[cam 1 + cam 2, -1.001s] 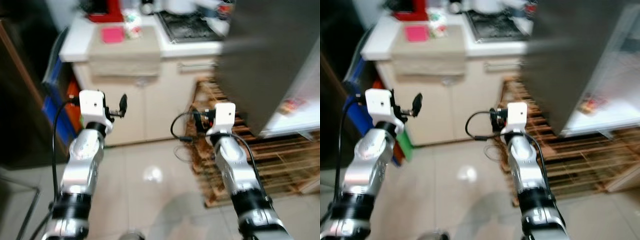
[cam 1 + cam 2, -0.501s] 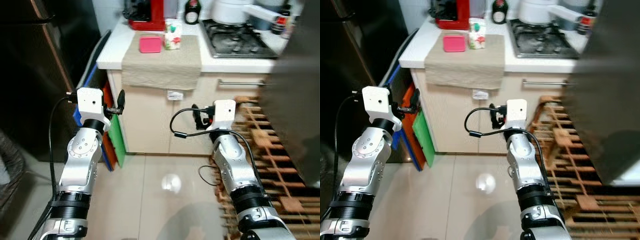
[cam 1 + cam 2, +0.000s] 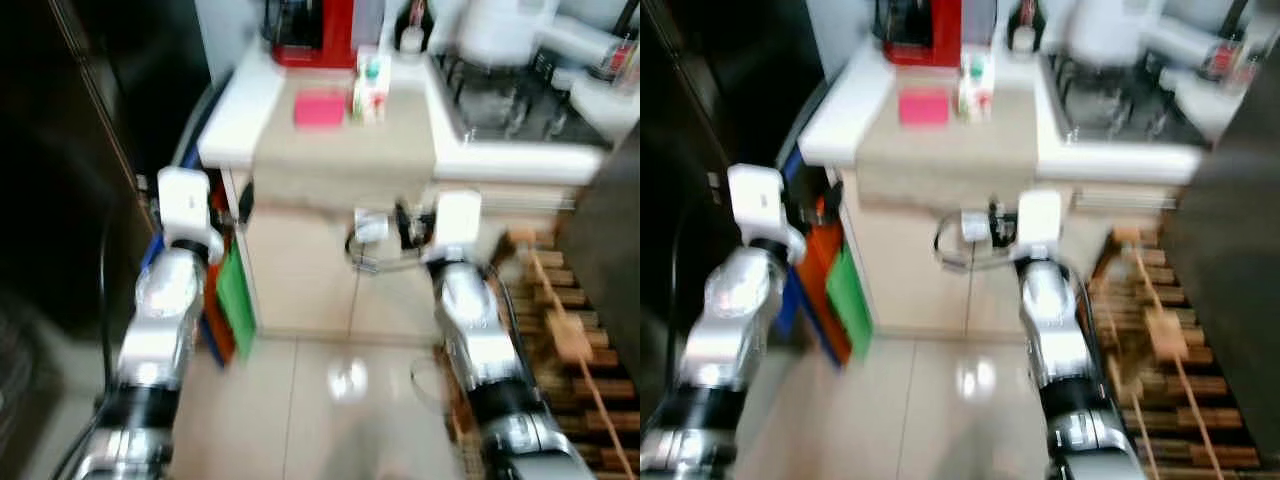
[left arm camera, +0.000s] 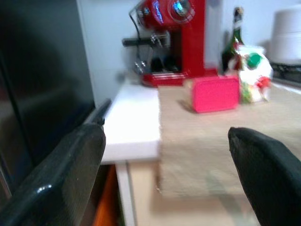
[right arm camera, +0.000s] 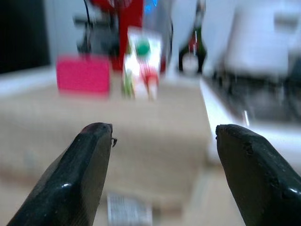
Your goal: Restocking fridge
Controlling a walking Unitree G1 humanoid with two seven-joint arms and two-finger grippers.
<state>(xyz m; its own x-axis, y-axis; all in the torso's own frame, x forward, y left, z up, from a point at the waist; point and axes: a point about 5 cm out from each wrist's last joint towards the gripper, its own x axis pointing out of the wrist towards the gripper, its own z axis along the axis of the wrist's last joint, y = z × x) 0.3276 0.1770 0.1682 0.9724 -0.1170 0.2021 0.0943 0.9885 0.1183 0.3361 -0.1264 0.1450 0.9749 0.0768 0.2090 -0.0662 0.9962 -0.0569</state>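
On the tabletop, upon one beige cloth, sit one pink box and, at its 3 o'clock, one carton. Behind stands one red coffee machine. Left gripper and right gripper both hold their jaws wide, empty.

My head camera looks forward and down from above both arms, blurred, onto the counter and the tiled floor. My left wrist camera looks level along its spread fingers at the counter edge from close by. My right wrist camera faces the same counter, a little farther off. All views share the pink box, the carton, the red coffee machine and the beige cloth.
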